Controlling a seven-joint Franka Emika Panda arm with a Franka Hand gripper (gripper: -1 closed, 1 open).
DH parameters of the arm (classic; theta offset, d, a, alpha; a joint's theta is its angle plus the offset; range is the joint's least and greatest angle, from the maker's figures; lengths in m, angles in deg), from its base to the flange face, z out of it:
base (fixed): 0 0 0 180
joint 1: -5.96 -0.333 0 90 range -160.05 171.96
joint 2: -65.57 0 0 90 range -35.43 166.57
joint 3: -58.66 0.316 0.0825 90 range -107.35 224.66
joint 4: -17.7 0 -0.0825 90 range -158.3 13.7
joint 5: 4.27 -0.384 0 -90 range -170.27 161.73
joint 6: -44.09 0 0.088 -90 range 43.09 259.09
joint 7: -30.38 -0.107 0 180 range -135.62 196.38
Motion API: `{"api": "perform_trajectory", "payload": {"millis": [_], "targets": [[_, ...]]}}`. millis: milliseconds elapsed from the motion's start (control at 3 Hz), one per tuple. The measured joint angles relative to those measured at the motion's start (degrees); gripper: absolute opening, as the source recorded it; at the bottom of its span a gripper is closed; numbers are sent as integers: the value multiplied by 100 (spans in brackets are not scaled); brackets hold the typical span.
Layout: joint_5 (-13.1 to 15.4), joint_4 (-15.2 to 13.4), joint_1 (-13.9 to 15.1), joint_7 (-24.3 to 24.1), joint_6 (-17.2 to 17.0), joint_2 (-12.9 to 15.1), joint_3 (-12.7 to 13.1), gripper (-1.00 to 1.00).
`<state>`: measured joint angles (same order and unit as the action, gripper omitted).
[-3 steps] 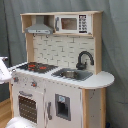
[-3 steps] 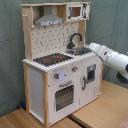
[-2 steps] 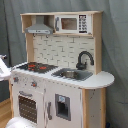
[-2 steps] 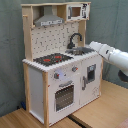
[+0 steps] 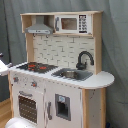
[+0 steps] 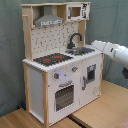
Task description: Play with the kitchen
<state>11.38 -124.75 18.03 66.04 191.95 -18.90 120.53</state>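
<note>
the claw itself could not be made out in either exterior view, so its fingers could not be judged. the arm [image 6: 111, 50], white and rounded, reached in from the second exterior view's right, its near end level with the counter beside the sink [image 6: 81, 50]. a sliver of white at the first exterior view's left edge sat near the stovetop [image 5: 37, 66].

the kitchen [image 5: 62, 75] stood upright on a wooden floor [image 6: 107, 107] before a grey curtain [image 5: 116, 45]. it was white with light-wood sides. on top, a grey hood [image 5: 39, 28] hung over the black stovetop with two red rings, and a small microwave [image 5: 72, 23] sat on the shelf above the sink. a black curved faucet [image 5: 84, 59] rose behind the sink. a tile-patterned white back panel [image 5: 60, 50] ran between counter and shelf. below were knobs [image 6: 66, 72], an oven door [image 6: 64, 95] with a window, and a narrower door [image 6: 90, 75].

the counter ended in a rounded wood-edged lip [image 5: 102, 80] past the sink. open floor lay in front of the kitchen and toward the second exterior view's right.
</note>
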Motion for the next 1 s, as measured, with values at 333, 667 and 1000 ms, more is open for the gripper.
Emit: {"api": "perform_trajectory", "payload": {"millis": [333,667,1000], "targets": [[-11,2,-218,626,-78,6,-179,100],[-12,9,-441,1205,-189,10,-370,100],[-12,36,-649,1719,-345,11,-550,100]]}}
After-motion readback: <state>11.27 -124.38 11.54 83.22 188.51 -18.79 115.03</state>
